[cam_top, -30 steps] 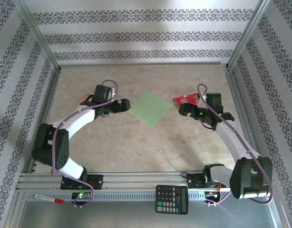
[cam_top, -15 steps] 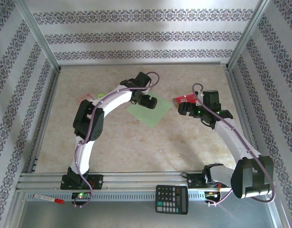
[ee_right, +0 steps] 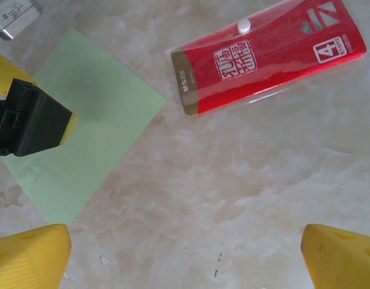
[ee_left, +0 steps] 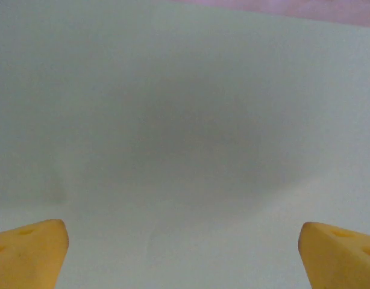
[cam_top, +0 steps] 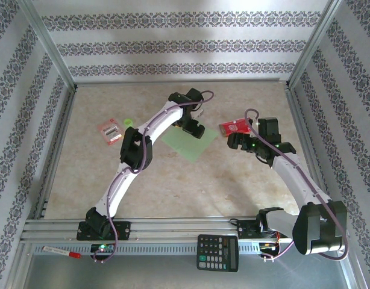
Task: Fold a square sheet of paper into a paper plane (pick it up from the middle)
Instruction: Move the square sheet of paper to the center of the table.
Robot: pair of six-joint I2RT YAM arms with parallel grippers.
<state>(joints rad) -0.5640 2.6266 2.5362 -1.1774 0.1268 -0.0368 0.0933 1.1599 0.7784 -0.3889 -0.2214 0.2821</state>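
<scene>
A red packet [cam_top: 235,126] is laid flat on the marbled table [cam_top: 191,186], right of centre. A smaller red-and-white packet [cam_top: 110,132] is seen at the left, a tiny green disc [cam_top: 128,123] just beside it. A calculator [cam_top: 217,252] is set by the near rail [cam_top: 173,227].

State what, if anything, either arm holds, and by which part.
Nothing is held. The left jaws stand wide open just over the paper; the right jaws stand open above the table.
</scene>
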